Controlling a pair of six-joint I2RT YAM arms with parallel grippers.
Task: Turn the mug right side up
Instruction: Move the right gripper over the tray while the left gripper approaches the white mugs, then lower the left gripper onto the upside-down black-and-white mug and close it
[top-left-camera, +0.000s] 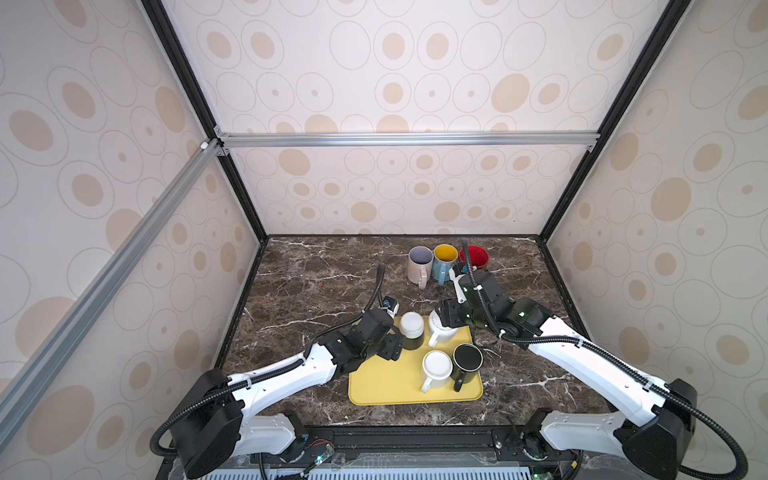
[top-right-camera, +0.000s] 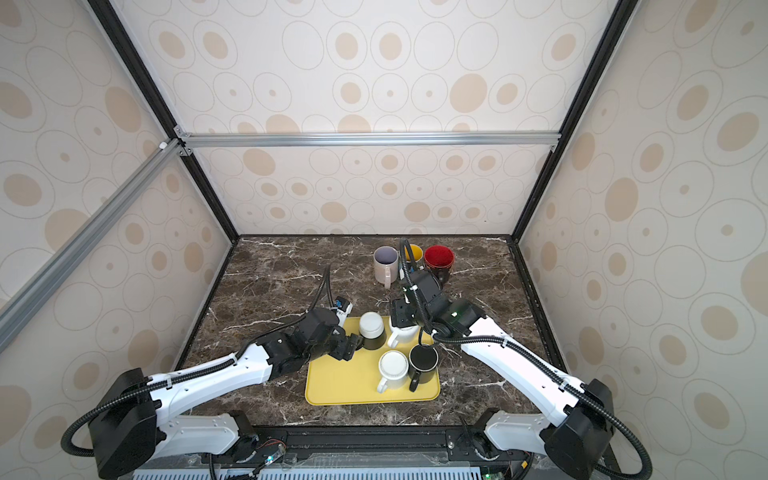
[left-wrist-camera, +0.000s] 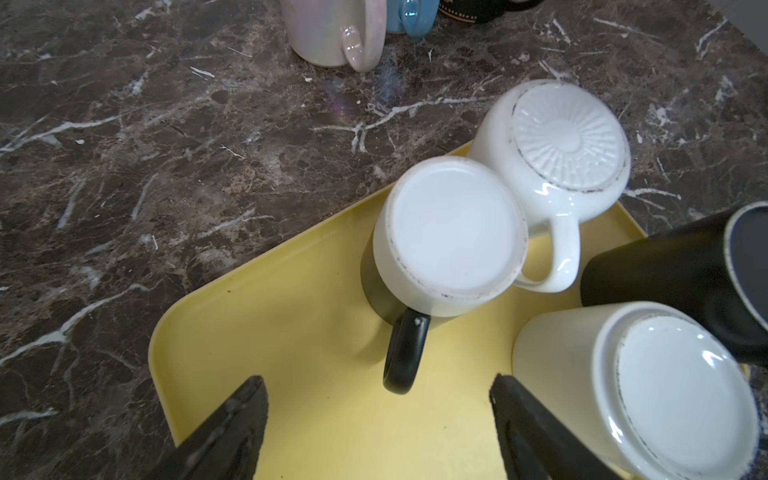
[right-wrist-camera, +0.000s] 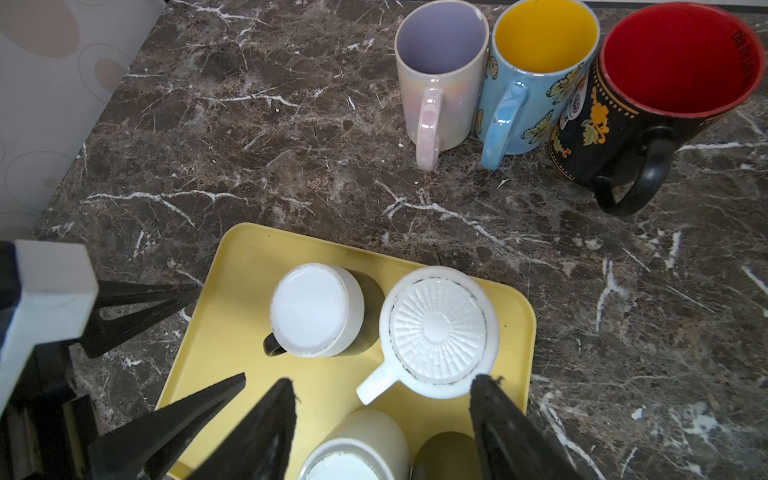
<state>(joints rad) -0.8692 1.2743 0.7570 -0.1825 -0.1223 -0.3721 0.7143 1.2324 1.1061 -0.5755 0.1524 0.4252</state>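
Note:
Several mugs stand upside down on a yellow tray (top-left-camera: 382, 386). At the tray's back left is a white-and-black mug (top-left-camera: 411, 328) (left-wrist-camera: 451, 237) with a black handle (left-wrist-camera: 405, 357). Beside it is a white mug with a ribbed base (top-left-camera: 441, 334) (right-wrist-camera: 438, 330). In front are a plain white mug (top-left-camera: 436, 368) and a black mug (top-left-camera: 467, 359). My left gripper (left-wrist-camera: 376, 380) is open, its fingers on either side of the black handle's tip and apart from it. My right gripper (right-wrist-camera: 382, 382) is open just above the ribbed mug, holding nothing.
Three upright mugs stand in a row at the back of the marble table: pink (top-left-camera: 419, 262), blue with a yellow inside (top-left-camera: 444, 259), and black with a red inside (top-left-camera: 478, 254). The left gripper's fingers (right-wrist-camera: 166, 316) show in the right wrist view, close by.

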